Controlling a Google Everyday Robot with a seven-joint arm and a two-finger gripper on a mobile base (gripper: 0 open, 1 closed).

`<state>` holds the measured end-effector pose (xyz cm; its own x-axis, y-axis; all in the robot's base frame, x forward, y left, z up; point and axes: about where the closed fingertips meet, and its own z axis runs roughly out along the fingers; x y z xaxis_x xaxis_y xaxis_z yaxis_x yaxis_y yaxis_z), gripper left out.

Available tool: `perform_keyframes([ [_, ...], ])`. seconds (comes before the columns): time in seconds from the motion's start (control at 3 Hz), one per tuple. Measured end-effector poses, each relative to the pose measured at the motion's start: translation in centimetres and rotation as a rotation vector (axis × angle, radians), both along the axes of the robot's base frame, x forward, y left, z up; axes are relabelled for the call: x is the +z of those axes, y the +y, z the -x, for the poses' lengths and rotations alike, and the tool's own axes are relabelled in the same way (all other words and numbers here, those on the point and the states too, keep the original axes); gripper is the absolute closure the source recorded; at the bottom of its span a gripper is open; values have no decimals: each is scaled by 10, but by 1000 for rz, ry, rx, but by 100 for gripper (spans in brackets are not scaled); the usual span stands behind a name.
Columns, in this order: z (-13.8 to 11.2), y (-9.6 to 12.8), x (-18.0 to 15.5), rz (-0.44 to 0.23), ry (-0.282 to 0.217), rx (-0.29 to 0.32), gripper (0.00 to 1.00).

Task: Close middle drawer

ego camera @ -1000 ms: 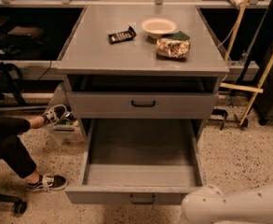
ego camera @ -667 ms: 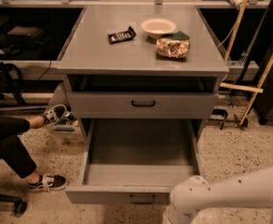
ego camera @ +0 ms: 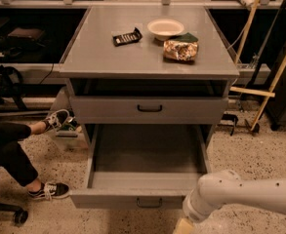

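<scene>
The middle drawer of the grey metal cabinet is pulled far out and is empty inside. Its flat front faces me low in the view, with a small black loop handle. The upper drawer above it also has a black handle. The lowest drawer is hidden beneath the open one. My white arm reaches in from the bottom right. My gripper is at the bottom edge, just right of the drawer front's handle, mostly cut off by the frame.
On the cabinet top lie a black packet, a white bowl and a snack bag. A seated person's legs and sneakers are at the left. Wooden poles lean at the right.
My arm has moved left and up a little along the bottom edge, closer to the open drawer's front. The drawer has moved in a little.
</scene>
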<state>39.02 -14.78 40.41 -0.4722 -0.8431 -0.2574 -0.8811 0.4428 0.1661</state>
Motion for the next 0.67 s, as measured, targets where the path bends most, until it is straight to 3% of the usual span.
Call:
perform_keyframes([
  [0.33, -34, -11, 7, -17, -34, -83, 0],
  [0.67, -51, 19, -12, -33, -5, -19, 0],
])
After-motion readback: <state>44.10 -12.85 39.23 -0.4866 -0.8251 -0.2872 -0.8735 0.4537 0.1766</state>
